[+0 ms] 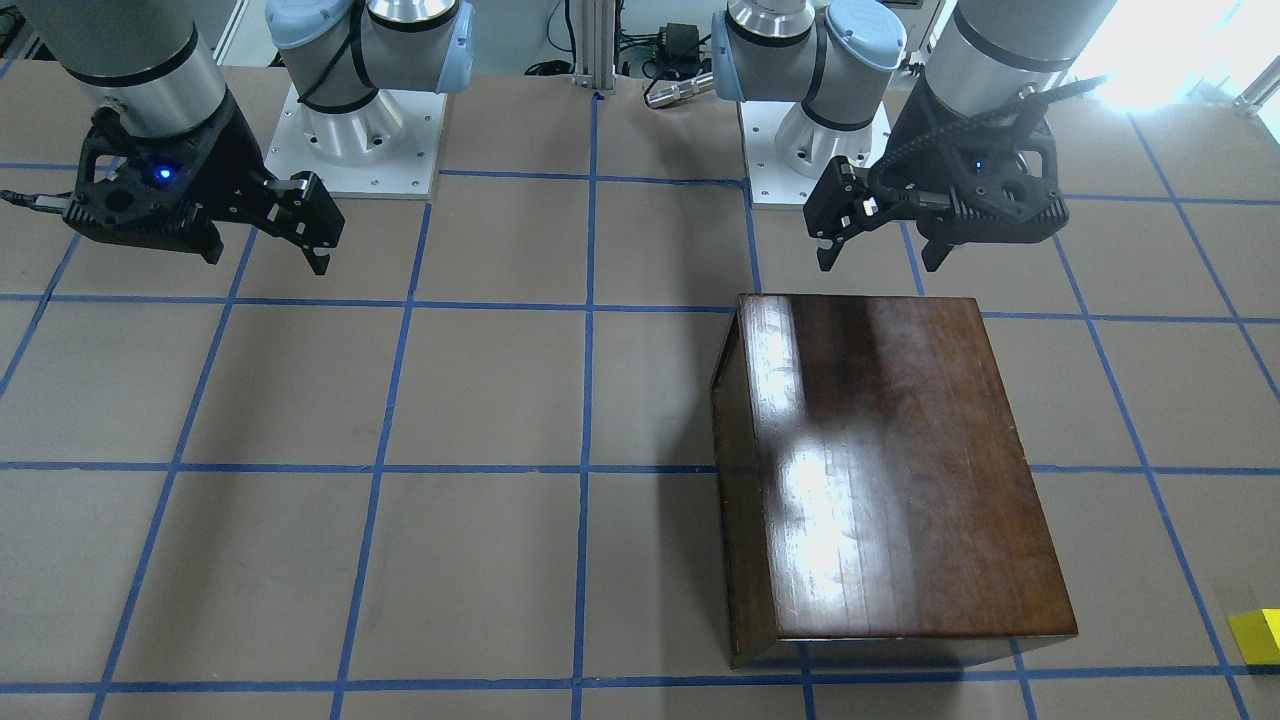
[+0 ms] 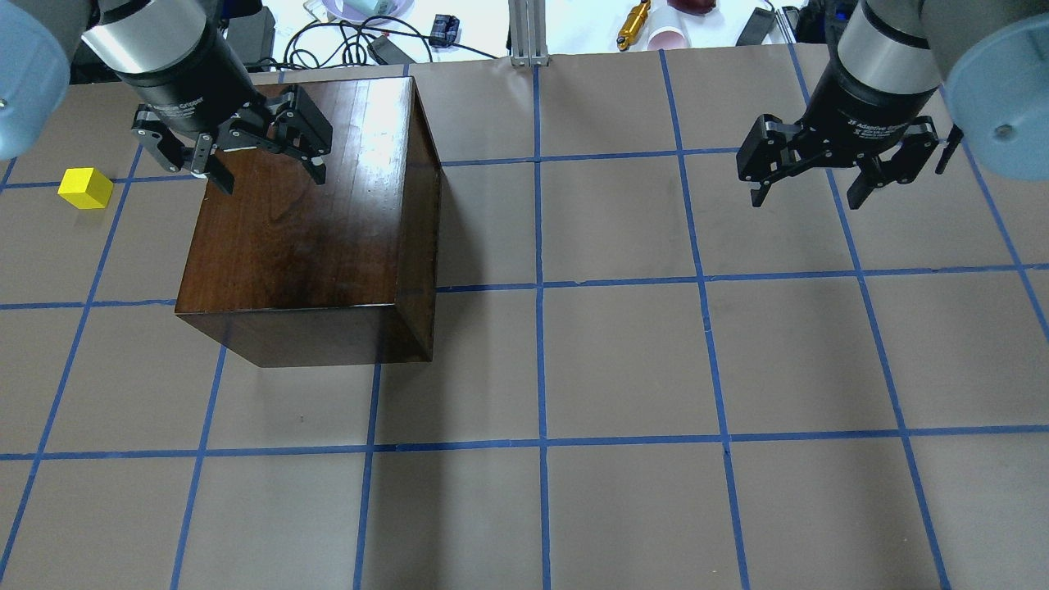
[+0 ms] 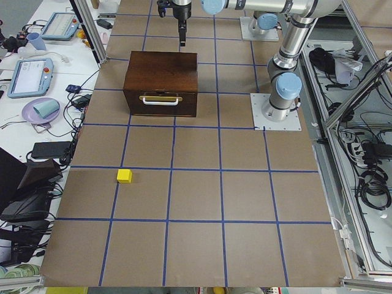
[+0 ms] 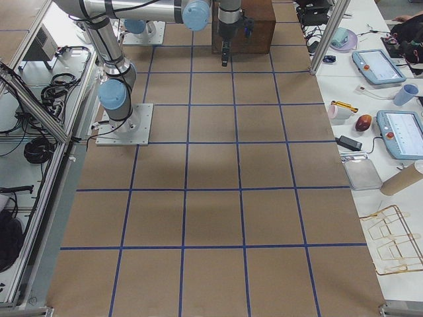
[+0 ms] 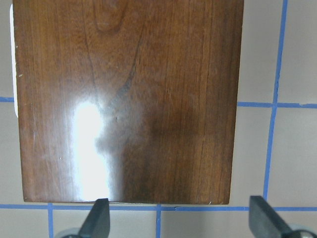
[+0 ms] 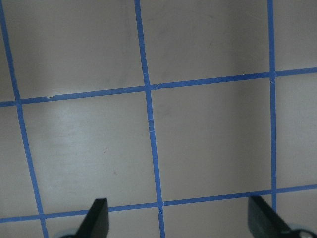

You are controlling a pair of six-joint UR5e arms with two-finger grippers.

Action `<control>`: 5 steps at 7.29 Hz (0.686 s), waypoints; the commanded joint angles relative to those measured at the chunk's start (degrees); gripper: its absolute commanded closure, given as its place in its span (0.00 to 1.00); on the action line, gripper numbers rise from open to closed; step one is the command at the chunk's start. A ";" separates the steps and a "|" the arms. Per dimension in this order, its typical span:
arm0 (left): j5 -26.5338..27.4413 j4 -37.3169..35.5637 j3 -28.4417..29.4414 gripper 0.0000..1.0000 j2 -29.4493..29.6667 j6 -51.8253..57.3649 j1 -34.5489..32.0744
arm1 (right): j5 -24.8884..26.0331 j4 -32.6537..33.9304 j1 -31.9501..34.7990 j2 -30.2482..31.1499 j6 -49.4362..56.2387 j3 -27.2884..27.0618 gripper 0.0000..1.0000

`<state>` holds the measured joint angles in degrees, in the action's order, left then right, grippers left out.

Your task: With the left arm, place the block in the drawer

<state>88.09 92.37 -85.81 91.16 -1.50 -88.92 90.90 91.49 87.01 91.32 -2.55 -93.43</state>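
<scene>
The yellow block (image 2: 85, 188) lies on the table to the left of the dark brown cabinet (image 2: 303, 221), apart from it; it also shows in the front view (image 1: 1258, 637) and the left side view (image 3: 124, 176). The drawer (image 3: 160, 101) is shut, its front panel and pale handle facing the block's side. My left gripper (image 2: 270, 179) is open and empty, and hovers above the far part of the cabinet top (image 5: 129, 99). My right gripper (image 2: 807, 199) is open and empty above bare table on the far right.
The table (image 2: 623, 369) is brown with a blue tape grid. Cables, tablets and small items lie beyond its far edge (image 2: 385, 41). The two arm bases (image 1: 350, 140) stand at the robot's side.
</scene>
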 commanded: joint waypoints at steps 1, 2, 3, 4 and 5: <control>0.15 0.00 -0.06 0.00 -0.19 0.00 0.93 | 0.07 0.00 0.00 0.00 0.00 0.00 0.00; 0.06 0.00 -0.50 0.00 -0.11 1.74 3.46 | -0.02 0.00 0.00 -0.09 0.00 0.00 0.00; 0.06 0.00 -0.59 0.00 0.16 6.37 5.40 | -0.02 0.00 0.00 0.00 0.00 0.00 0.00; 0.06 0.00 -0.67 0.00 0.33 10.16 7.68 | 0.07 0.00 0.00 0.00 0.00 0.00 0.00; 0.06 -0.09 -0.85 0.00 0.77 13.94 10.84 | -0.02 0.00 0.00 0.00 0.00 0.00 0.00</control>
<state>88.16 92.35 -86.46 91.49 7.61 -81.62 90.92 91.50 87.01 91.30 -2.55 -93.43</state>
